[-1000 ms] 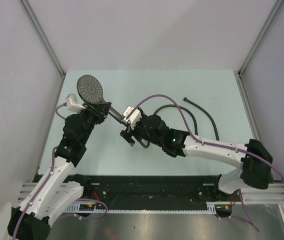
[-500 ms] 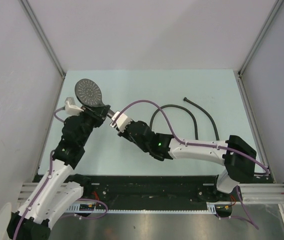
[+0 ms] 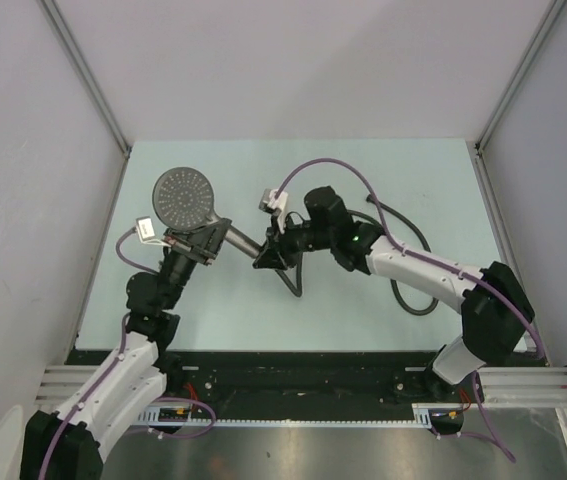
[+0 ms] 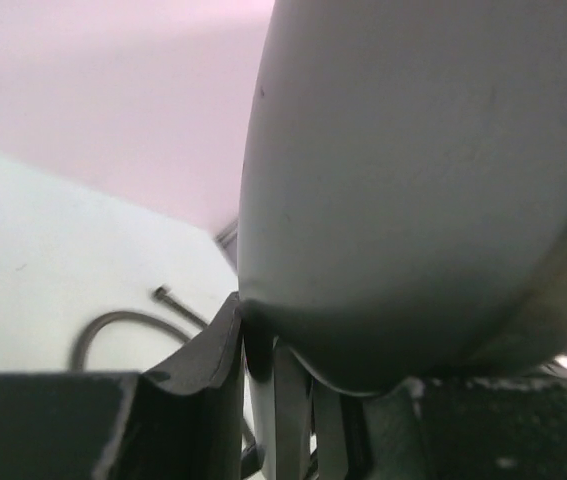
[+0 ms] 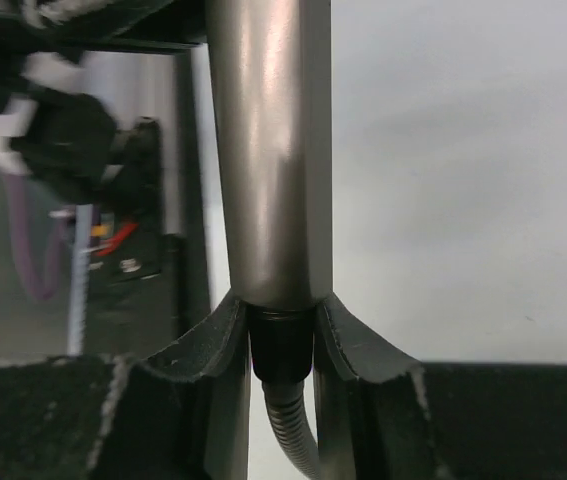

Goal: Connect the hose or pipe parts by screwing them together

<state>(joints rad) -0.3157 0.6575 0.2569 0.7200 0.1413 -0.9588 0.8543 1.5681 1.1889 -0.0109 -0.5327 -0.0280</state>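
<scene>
The dark grey shower head [image 3: 185, 197] is held off the table, its dotted face up and its handle [image 3: 240, 239] slanting down to the right. My left gripper [image 3: 203, 244] is shut on the handle just below the head. In the left wrist view the head's back [image 4: 413, 180] fills the frame above the fingers [image 4: 198, 390]. My right gripper [image 3: 269, 256] is shut on the hose's black end nut [image 5: 281, 345], which sits against the handle's end [image 5: 268, 150]. The ribbed hose [image 5: 295, 432] leaves the nut and loops over the table [image 3: 410, 305].
The hose's other end [image 4: 163, 293] lies on the pale green table [image 3: 213, 310] at the back right. Purple cables [image 3: 323, 165] arch over the right arm. Grey walls and metal posts [image 3: 83, 70] close in both sides. A black rail [image 3: 293, 365] runs along the near edge.
My right gripper went from open to shut on the hose nut at the handle's end, and its wrist and arm have swung round toward the back. The shower head shifted slightly right.
</scene>
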